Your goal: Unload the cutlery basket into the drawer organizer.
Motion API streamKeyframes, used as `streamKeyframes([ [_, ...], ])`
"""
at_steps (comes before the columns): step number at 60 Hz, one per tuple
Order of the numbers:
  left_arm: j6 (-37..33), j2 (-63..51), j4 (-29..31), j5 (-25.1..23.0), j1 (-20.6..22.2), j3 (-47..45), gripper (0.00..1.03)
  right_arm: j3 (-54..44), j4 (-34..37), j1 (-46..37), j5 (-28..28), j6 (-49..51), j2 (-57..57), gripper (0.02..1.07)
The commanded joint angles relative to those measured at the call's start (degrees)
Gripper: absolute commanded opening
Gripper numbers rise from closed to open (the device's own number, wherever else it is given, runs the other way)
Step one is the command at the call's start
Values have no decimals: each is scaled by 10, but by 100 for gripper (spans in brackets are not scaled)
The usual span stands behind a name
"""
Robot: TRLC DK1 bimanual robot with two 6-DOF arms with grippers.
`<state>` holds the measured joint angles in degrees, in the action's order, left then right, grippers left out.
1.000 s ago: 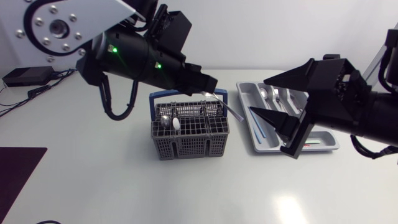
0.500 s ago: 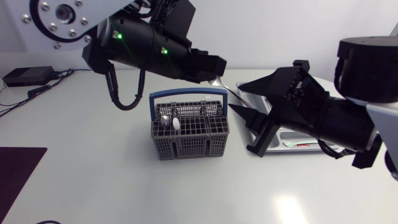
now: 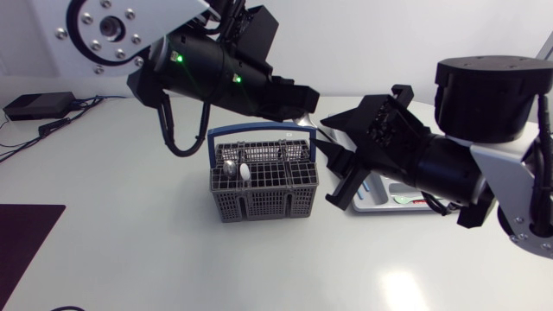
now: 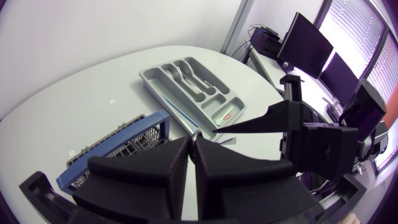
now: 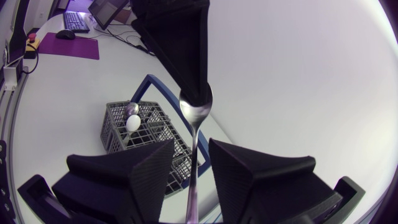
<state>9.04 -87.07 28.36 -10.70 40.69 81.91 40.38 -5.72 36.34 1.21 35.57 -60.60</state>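
The spoon [image 5: 196,107] is off the desk, in the air just above and beside the basket's [image 3: 259,206] organizer-side end. My left claw [image 4: 191,147] is clamped on its bowl, fingers pressed together with only the bowl's tip showing between them. The handle hangs down from there into my right claw [image 5: 193,153], whose fingers stand spread on either side of the handle with a gap on each side, so that claw grips nothing.

The basket stands on the desk [image 3: 130,246] with its blue handle [image 3: 259,130] upright. At its end away from the organizer, two pieces stand in one compartment: a metal spoon bowl [image 3: 229,168] and a white piece [image 3: 244,172] just beside it.

The organizer [image 4: 155,87] lies flat on the desk, near the basket on my right arm's side, with a few metal pieces [image 4: 186,71] in its long slots. From above, my right arm covers most of it.

My left arm comes in over the basket from behind it.
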Motion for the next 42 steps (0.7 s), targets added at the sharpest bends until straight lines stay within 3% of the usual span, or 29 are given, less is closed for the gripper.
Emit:
streamKeyframes([
  [1,14,-9,-6,-7,6,19,11,5,-10,4,-5,-9,-10,39],
  [10,12,-8,-5,-8,9,18,11,9,-10,4,-5,-7,-15,38],
  [23,8,-8,-5,-8,10,14,11,10,-9,4,-6,-2,-19,15],
  [42,3,-8,-7,-7,9,7,11,11,-3,5,-7,2,-17,8],
])
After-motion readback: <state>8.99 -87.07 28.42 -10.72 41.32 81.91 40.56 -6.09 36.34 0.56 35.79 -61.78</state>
